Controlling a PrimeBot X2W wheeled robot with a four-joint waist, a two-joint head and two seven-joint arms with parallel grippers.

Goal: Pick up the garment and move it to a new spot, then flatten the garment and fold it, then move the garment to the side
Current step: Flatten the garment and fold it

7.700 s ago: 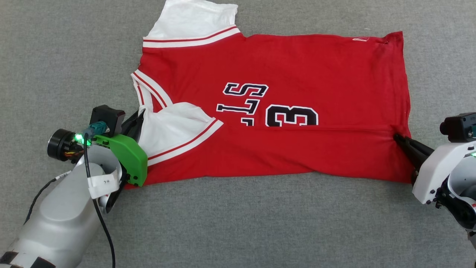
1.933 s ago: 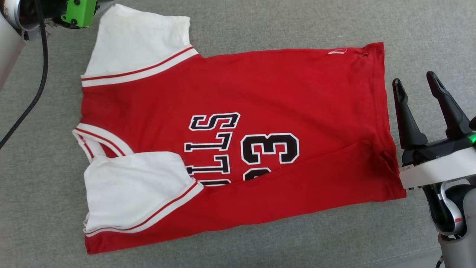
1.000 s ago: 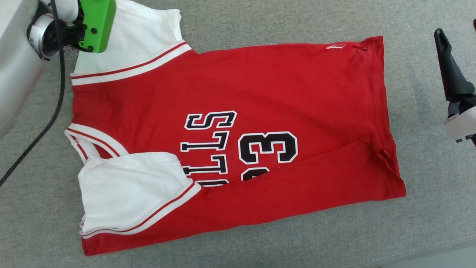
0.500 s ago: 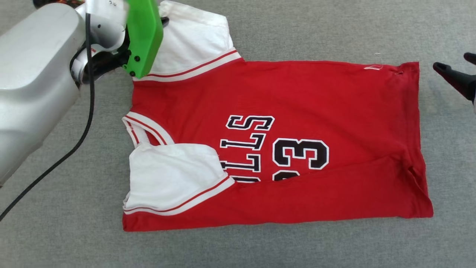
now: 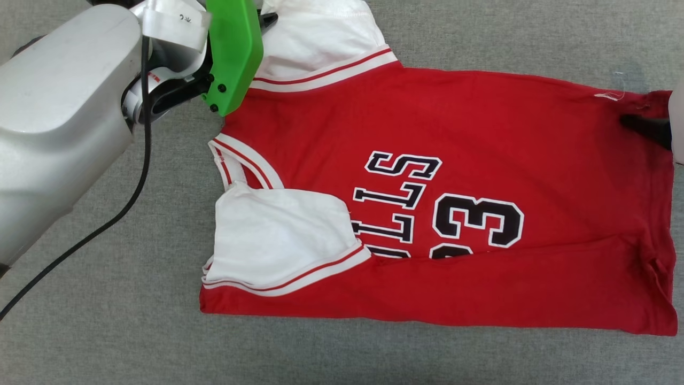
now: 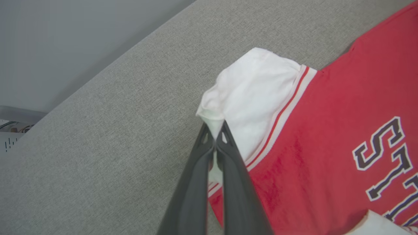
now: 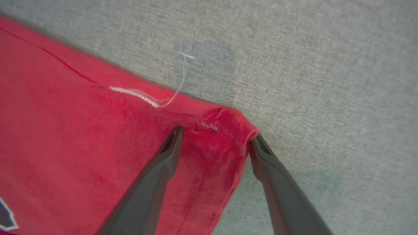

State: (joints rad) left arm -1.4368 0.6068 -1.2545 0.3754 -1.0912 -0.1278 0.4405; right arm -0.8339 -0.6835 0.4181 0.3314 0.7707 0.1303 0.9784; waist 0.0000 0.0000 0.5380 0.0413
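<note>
The garment (image 5: 481,133), red with white sleeves and black lettering, lies flat on the grey cloth surface (image 5: 374,358), its near long side folded over. My left gripper (image 6: 215,131) is shut on the edge of the far white sleeve (image 6: 258,98), which bunches up at the fingertips; in the head view that gripper (image 5: 269,19) sits at the top left behind its green mount. My right gripper (image 7: 217,135) is open and straddles the far hem corner (image 7: 225,122), one finger on the red cloth and one just off it. A dark fingertip (image 5: 644,127) shows at the right edge.
My pale left forearm (image 5: 59,123) and its black cable (image 5: 107,224) cross the surface left of the garment. In the left wrist view the surface's far edge (image 6: 107,65) runs diagonally, with a pale grey background beyond it. A loose white thread (image 7: 147,96) trails from the hem.
The head camera has shifted, so the garment sits further right in the picture. My right gripper has come in from beside the garment onto its far hem corner. The left gripper stays shut on the sleeve.
</note>
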